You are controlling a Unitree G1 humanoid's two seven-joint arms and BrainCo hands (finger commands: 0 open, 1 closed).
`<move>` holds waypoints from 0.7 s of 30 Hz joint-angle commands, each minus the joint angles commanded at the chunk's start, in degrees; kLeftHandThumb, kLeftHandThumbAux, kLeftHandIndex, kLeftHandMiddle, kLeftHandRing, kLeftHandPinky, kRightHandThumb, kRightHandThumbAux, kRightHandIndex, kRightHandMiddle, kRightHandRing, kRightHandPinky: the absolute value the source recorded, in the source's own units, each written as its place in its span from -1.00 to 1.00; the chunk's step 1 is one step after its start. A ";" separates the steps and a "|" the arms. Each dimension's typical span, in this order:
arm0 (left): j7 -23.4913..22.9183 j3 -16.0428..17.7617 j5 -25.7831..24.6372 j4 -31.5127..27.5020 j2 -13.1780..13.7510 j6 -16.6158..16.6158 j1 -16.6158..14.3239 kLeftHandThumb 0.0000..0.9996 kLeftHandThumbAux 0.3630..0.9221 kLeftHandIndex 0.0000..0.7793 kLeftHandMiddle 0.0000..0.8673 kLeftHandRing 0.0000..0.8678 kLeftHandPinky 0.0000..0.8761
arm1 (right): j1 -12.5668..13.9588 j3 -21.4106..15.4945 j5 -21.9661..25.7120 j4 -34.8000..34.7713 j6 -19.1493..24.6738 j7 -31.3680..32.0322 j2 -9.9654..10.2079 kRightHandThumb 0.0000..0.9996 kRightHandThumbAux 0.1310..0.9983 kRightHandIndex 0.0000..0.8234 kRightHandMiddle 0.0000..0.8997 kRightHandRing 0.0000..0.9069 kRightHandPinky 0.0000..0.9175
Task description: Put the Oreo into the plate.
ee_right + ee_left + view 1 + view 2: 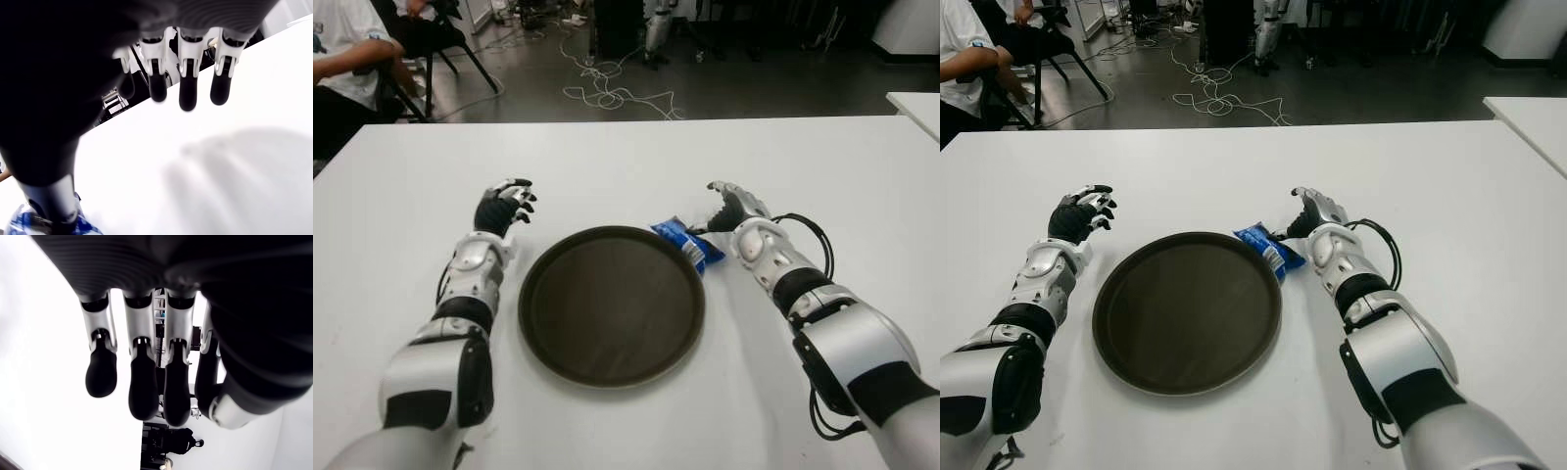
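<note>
Lying on white desk point(626, 166), overlapping far-right rim of round dark brown plate point(612, 305): blue Oreo packet point(686, 242), not yet inside. Right robot hand point(729, 206) touching it, fingers apart; left robot hand point(504, 206) idling left of plate, fingers relaxed.

White table point(626, 166): fills the lower and middle frame, far edge running across the upper third. Second white table point(918, 106): corner only, upper right. Grey floor point(754, 88): beyond the far edge, top of frame. White cables point(607, 88): loose tangle on the floor, top centre. Seated person point(342, 59): upper left, white shirt, on a dark chair point(431, 54).
</note>
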 joint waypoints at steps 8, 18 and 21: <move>0.20 0.19 -0.16 -0.01 -0.02 -0.08 0.03 0.39 0.27 0.09 0.35 0.43 0.51 | -0.10 0.36 -0.35 0.10 0.45 -0.36 -0.14 -1.00 0.45 -0.52 -0.72 -0.67 -0.53; -0.10 0.45 -0.41 0.14 0.13 0.12 -0.04 0.39 0.27 0.09 0.35 0.43 0.52 | -1.87 -2.71 2.40 -0.18 -0.10 1.64 -1.36 -1.00 0.53 -0.29 -0.57 -0.52 -0.38; -0.29 0.46 -0.39 0.15 0.29 0.13 0.00 0.39 0.27 0.09 0.34 0.42 0.52 | -3.40 -3.87 3.38 -0.57 -0.37 2.90 -2.42 -1.00 0.55 -0.25 -0.51 -0.40 -0.27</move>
